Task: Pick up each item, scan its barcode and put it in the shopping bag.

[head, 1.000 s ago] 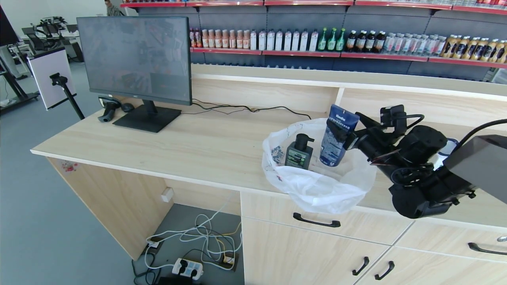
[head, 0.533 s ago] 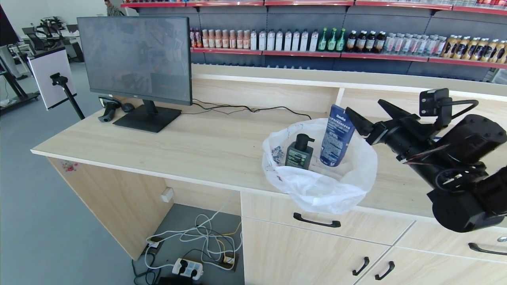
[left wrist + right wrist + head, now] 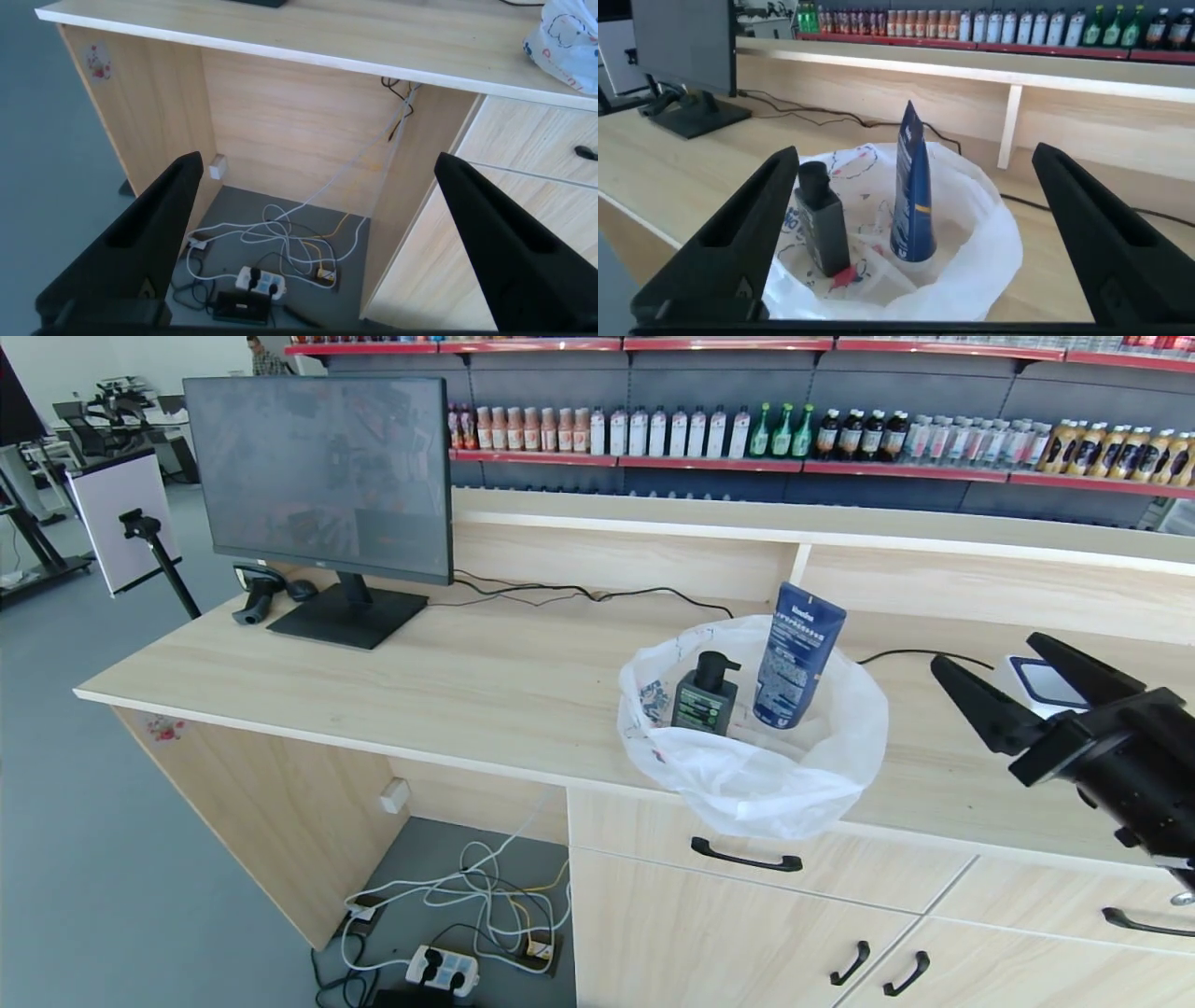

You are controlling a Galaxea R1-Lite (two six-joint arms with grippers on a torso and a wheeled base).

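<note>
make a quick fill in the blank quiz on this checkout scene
1. The bag holds ___ items.
2. The tube standing in it is ___ in colour.
3. The right hand is ___ and holds nothing.
4. By the robot's sides, the monitor stands to the ___ of the bag.
Missing words: two, blue, open, left.

Wooden counter (image 3: 485,681) — bottle shelves (image 3: 840,467) behind
</note>
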